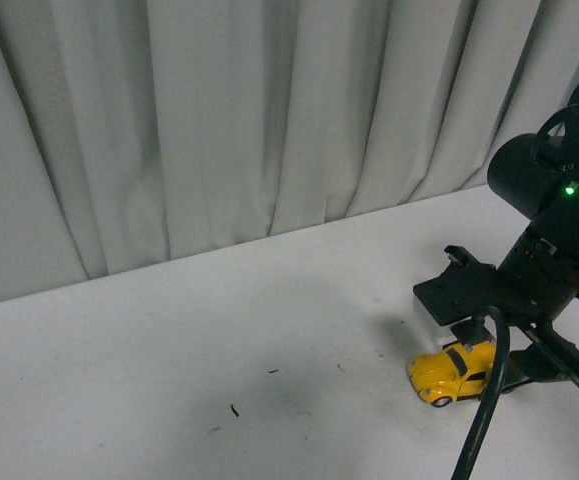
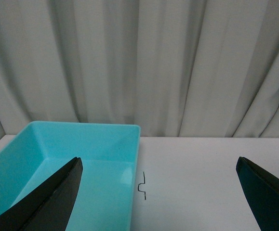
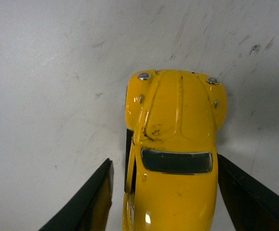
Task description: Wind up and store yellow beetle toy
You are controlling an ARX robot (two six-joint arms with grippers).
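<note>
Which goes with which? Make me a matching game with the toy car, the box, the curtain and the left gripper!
Things:
1. toy car
2. box
3. curtain
4. left gripper

Matches:
A. open, holding nothing
B. yellow, between the fingers of the right gripper
C. turquoise, sitting on the table
D. pale, hanging behind the table

Pairs: 1-B, 2-C, 3-D, 4-A.

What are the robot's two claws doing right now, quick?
Left gripper: open, holding nothing.
Right gripper: open, one finger on either side of the beetle, with a gap still visible beside one finger.
</note>
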